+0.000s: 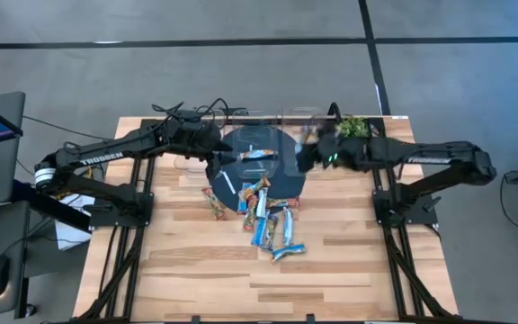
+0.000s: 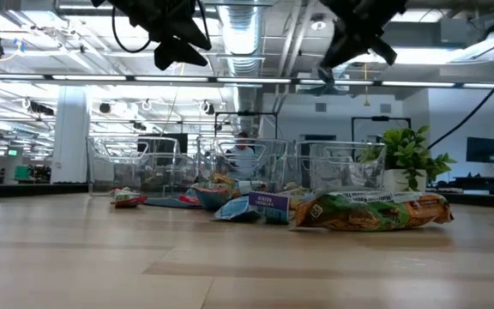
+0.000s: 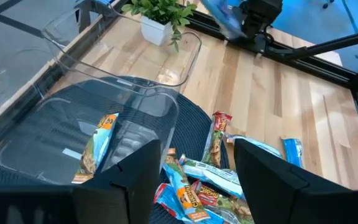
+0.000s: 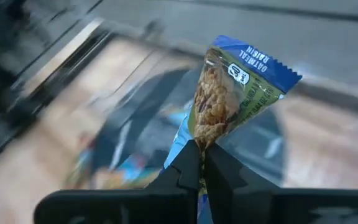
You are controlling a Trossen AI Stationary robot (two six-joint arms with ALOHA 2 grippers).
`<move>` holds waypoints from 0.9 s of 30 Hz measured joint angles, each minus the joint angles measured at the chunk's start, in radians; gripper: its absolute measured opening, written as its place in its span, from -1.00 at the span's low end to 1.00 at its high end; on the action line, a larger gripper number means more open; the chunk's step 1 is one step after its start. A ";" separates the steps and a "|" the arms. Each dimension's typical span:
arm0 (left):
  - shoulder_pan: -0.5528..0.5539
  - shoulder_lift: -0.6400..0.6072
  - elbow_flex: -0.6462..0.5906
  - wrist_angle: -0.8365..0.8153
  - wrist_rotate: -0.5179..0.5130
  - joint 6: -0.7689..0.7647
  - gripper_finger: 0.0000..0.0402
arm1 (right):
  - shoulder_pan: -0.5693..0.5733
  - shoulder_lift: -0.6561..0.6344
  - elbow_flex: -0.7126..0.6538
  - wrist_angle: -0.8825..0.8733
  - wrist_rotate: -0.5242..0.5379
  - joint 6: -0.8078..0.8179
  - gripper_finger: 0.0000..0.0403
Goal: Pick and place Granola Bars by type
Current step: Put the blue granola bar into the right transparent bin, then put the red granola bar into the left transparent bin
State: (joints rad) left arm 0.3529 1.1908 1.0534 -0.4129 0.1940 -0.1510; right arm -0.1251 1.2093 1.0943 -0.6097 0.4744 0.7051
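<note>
Your right gripper (image 4: 199,163) pinches a shiny blue-topped clear wrapper (image 4: 235,87) reading "OATMEAL RAISIN", held above the table. Your left gripper (image 3: 194,165), fingers spread, hovers over crinkly bars (image 1: 268,220) heaped on the dark round mat (image 1: 281,184).

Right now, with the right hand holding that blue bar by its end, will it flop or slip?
The blue bar stands straight up from the right hand, so it is probably stiff and light. Only its crimped end is pinched and the wrapper looks glossy, so it might slip or swing.

potted plant (image 1: 352,126) at table's far edge | clear bins (image 3: 135,74) (a granola bar in the middle one) | dark round mat (image 1: 288,180)
</note>
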 joint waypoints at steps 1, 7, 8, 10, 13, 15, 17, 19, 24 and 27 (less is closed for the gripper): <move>-0.004 0.000 0.000 0.000 0.000 -0.007 -0.01 | -0.034 -0.006 0.000 -0.007 0.000 -0.017 -0.99; -0.041 0.000 0.000 0.000 -0.054 -0.036 -0.01 | -0.192 0.022 0.000 -0.008 -0.050 -0.107 -0.97; -0.049 0.000 0.000 0.000 -0.063 -0.040 -0.01 | -0.214 0.037 0.000 -0.012 -0.068 -0.117 -0.96; -0.062 0.000 0.000 0.000 -0.075 -0.051 -0.01 | -0.250 0.068 0.000 -0.012 -0.116 -0.143 -0.94; -0.080 0.000 0.000 0.000 -0.086 -0.067 -0.01 | -0.293 0.124 0.000 -0.013 -0.164 -0.173 -0.89; -0.089 0.000 0.000 0.000 -0.099 -0.079 -0.01 | -0.311 0.158 -0.001 -0.021 -0.167 -0.183 -0.84; -0.099 0.000 0.000 0.000 -0.107 -0.090 -0.01 | -0.324 0.187 -0.001 -0.019 -0.167 -0.183 -0.75; -0.107 0.000 0.000 -0.001 -0.113 -0.101 -0.01 | -0.338 0.210 -0.001 -0.021 -0.168 -0.183 -0.65; -0.133 0.000 0.000 -0.063 -0.126 -0.115 -0.01 | -0.356 0.209 -0.001 -0.007 -0.220 -0.213 -0.34; -0.155 0.000 0.000 -0.183 -0.129 -0.113 -0.01 | -0.338 0.155 -0.001 0.026 -0.272 -0.309 -0.19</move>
State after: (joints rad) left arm 0.1977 1.1912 1.0534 -0.5958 0.0653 -0.2644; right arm -0.4634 1.3645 1.0931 -0.5839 0.2020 0.3956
